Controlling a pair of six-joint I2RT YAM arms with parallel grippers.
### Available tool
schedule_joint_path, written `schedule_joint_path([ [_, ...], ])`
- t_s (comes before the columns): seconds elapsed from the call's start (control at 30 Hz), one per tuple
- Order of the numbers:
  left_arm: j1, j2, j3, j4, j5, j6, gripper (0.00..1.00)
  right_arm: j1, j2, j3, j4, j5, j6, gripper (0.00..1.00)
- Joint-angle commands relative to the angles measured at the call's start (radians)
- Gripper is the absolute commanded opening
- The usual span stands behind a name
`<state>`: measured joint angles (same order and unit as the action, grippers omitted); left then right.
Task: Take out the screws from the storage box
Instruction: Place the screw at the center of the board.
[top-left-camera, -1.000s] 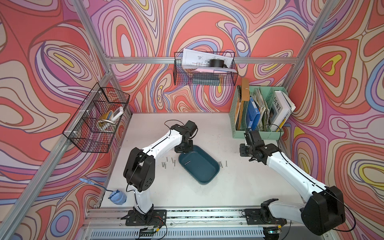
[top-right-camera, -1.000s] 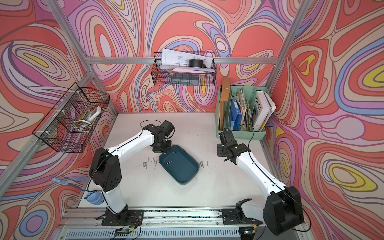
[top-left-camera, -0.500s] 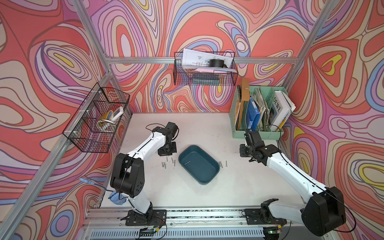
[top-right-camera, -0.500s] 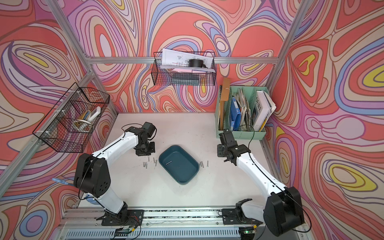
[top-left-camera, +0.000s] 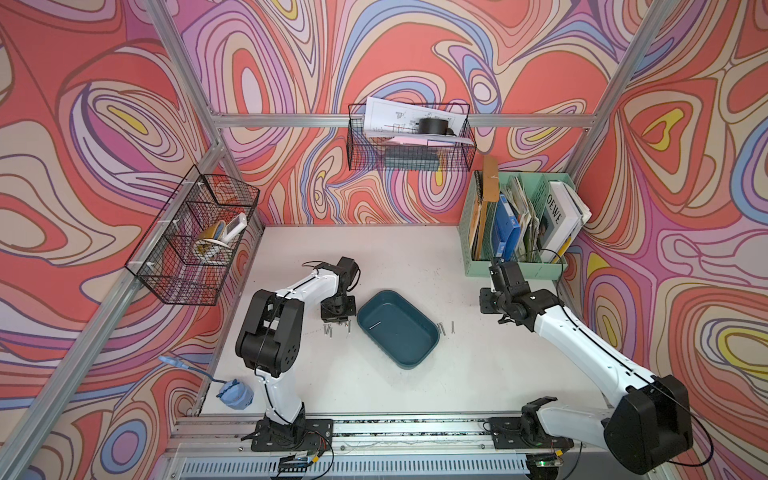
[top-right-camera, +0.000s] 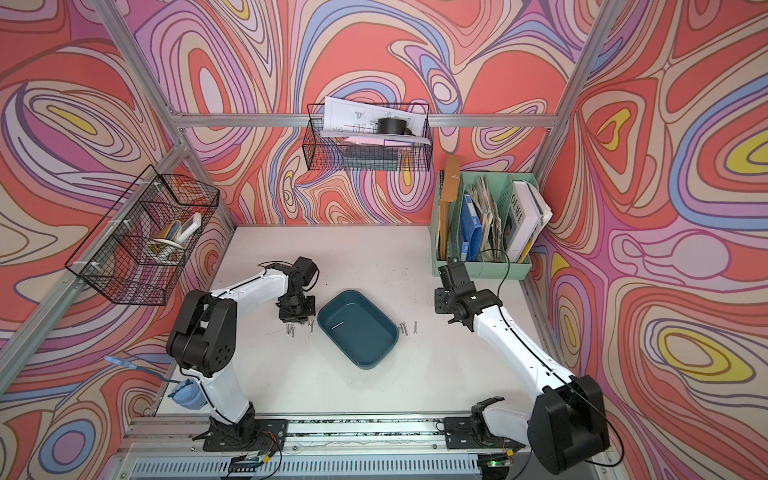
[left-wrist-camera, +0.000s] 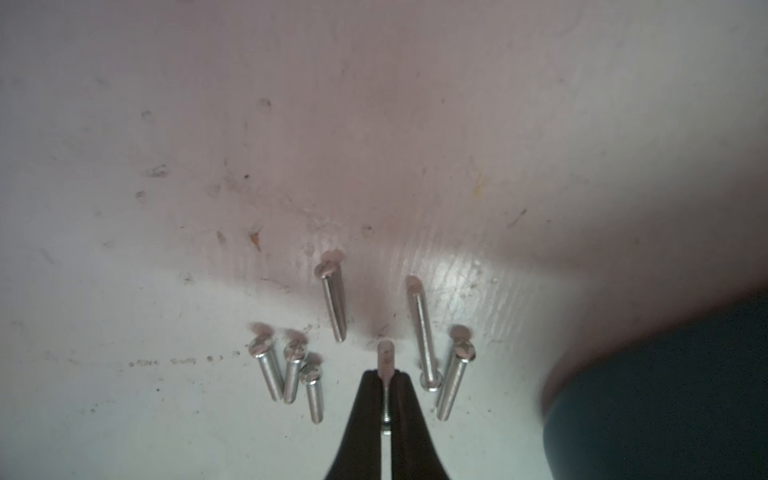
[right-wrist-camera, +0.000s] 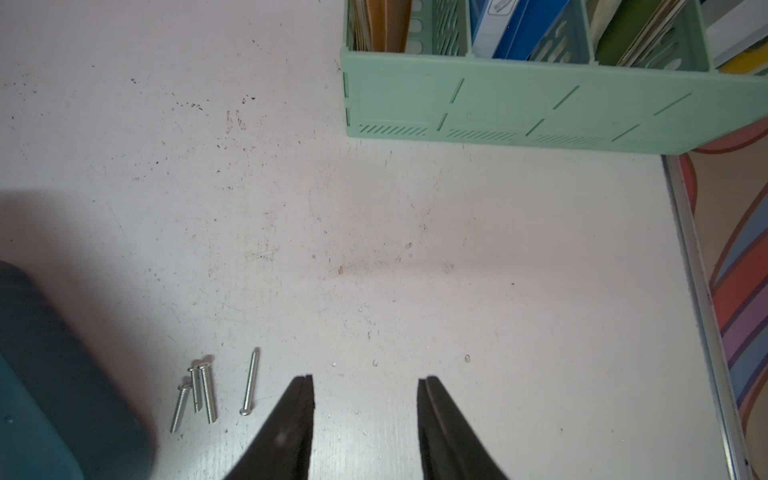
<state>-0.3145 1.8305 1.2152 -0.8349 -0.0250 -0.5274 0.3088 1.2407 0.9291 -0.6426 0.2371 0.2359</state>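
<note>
Between the left fingers (left-wrist-camera: 368, 403), clenched tight, sits one screw (left-wrist-camera: 385, 353), its threaded end poking out low over the counter (left-wrist-camera: 415, 124). Whether it touches the surface I cannot tell. Six loose screws (left-wrist-camera: 293, 370) lie on the counter around it, and the dark rim of the storage box (left-wrist-camera: 665, 395) is just beside them.

The right fingers (right-wrist-camera: 293, 419) stand spread apart with nothing between them, over bare counter. Four more screws (right-wrist-camera: 206, 392) lie near them, between those fingers and the box.

In both top views the storage box (top-left-camera: 399, 345) (top-right-camera: 361, 340) rests mid-counter between the two arms, with a single screw (top-left-camera: 376, 325) (top-right-camera: 338, 325) on its floor. By my reading the job is nearly finished. Ten screws are out on the counter, an eleventh is out of the box but not yet released, and one is left to fetch.

As for writing, the letters "OEWE" read on a white book (top-left-camera: 555, 218) in the mint green file organizer (top-left-camera: 519, 266). Any letter before them is hidden. A printed sheet (top-left-camera: 399, 116) in the back wire basket (top-left-camera: 407, 166) and the blue binder (right-wrist-camera: 511, 25) label are too small to read.
</note>
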Motion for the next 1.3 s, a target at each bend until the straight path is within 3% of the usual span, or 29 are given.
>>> schedule_joint_path([
  [0.0, 0.003, 0.013, -0.013, 0.027, 0.003, -0.002, 0.05, -0.005, -0.014, -0.01, 0.005, -0.003, -0.004, 0.43],
  [0.43, 0.003, 0.025, -0.059, 0.042, 0.005, -0.007, 0.1, -0.005, -0.006, -0.006, 0.005, -0.01, -0.006, 0.43],
  [0.63, 0.004, 0.0, -0.057, 0.024, -0.006, 0.005, 0.21, -0.005, -0.009, -0.009, 0.005, -0.01, -0.004, 0.43],
  [0.8, 0.005, -0.059, -0.046, -0.023, -0.027, 0.009, 0.31, -0.005, -0.011, -0.01, 0.008, -0.008, -0.004, 0.43],
  [1.1, -0.002, -0.221, 0.087, -0.135, -0.069, 0.035, 0.32, -0.005, -0.013, -0.015, 0.011, -0.014, -0.006, 0.43],
  [1.27, -0.138, -0.206, 0.211, -0.181, -0.116, 0.144, 0.33, -0.005, -0.002, -0.012, 0.015, -0.027, -0.015, 0.43],
])
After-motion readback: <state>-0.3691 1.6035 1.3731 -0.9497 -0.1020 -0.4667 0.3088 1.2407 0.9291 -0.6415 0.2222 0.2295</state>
